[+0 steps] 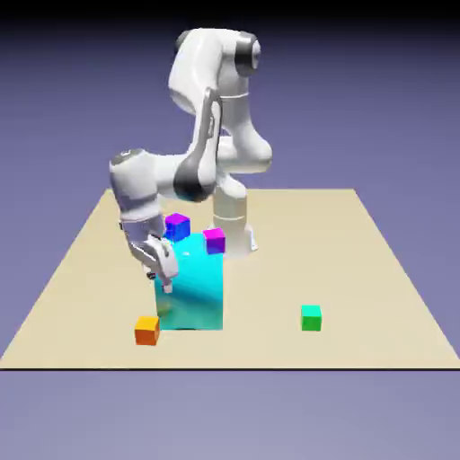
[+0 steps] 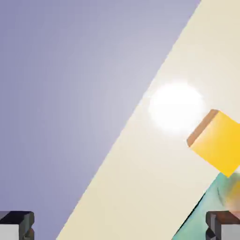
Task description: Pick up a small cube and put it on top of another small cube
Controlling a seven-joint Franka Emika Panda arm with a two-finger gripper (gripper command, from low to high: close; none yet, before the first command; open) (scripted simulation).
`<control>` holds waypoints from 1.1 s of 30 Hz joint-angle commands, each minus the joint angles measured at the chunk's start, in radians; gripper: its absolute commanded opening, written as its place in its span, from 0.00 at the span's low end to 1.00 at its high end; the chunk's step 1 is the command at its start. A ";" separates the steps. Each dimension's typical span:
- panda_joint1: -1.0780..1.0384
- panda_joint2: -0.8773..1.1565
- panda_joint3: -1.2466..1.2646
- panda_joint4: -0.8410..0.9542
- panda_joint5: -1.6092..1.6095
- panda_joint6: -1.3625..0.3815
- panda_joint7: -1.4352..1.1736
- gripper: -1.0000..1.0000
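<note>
Blue-violet backdrop surrounds a tan counter (image 1: 377,269) that carries everything. My claw (image 1: 160,269) hangs empty with its jaws spread fully wide, above the near left part of the counter, beside the big cyan block (image 1: 193,292). The orange cube (image 1: 147,330) sits on the counter near the front edge, just left of that block's near corner and below my claw. In the hand view the cube shows off to the right, not between my fingertips (image 2: 16,225). I judge I must shift to centre it, square the jaws to its faces, then descend without nudging the block. The blue cube (image 1: 177,225) waits far behind, beside a pink cube (image 1: 214,240); a green cube (image 1: 311,318) sits well right.
</note>
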 commanded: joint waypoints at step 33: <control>-0.116 -0.274 -0.065 -0.016 -0.192 -0.560 -0.345 0.00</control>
